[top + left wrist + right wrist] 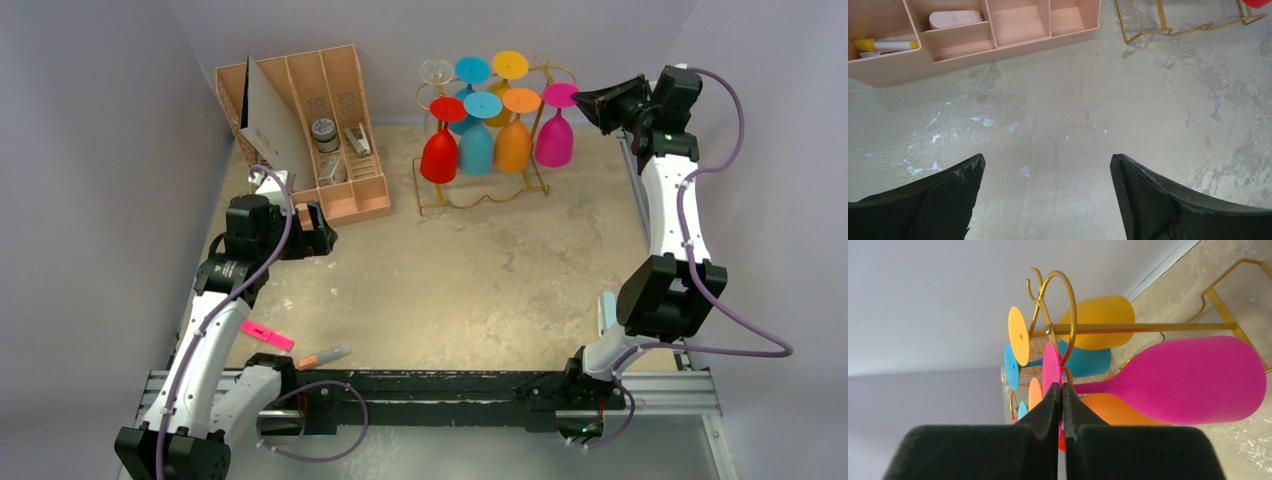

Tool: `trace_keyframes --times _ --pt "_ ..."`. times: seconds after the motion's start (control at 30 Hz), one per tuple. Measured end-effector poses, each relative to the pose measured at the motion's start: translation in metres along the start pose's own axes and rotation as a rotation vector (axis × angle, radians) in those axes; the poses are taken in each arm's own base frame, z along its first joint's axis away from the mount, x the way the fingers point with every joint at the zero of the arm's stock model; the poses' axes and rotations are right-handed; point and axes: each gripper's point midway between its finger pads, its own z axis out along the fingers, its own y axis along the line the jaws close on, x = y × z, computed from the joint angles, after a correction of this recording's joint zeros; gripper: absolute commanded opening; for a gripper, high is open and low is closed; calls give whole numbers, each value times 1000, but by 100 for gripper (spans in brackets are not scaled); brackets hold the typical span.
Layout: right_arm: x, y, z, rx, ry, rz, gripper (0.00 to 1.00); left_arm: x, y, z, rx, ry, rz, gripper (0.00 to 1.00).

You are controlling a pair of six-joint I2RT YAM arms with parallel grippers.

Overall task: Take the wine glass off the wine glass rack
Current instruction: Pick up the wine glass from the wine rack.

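**A:** Pink wine glass point(1188, 377), handling?

**B:** Judged light, rigid, smooth and breakable. The stem point(1098, 386) just under the foot point(1051, 362) is judged the safest hold.

**A:** Arm poses?

**B:** The left gripper point(1045, 162) is held well above the table point(1073, 115), fingers spread wide, holding nothing. The right arm is stretched far out to 1 o'clock. The right gripper point(1062, 386) is levelled at the foot, fingers almost together; a pinch cannot be confirmed.

**A:** Glass location?

**B:** Hung bowl-down at the 3 o'clock end of the wine glass rack point(1128, 328).
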Motion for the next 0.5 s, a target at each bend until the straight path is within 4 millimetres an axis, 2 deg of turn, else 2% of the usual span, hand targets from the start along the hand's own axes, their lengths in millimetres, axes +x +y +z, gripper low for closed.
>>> trace_keyframes --times 0.27,0.5 --pt "4 9 -4 -31 16 27 0 4 2 2 -8 20 -3 94" --pt "6 18 -19 -44 -5 13 0 5 2 2 -8 23 -4 94"
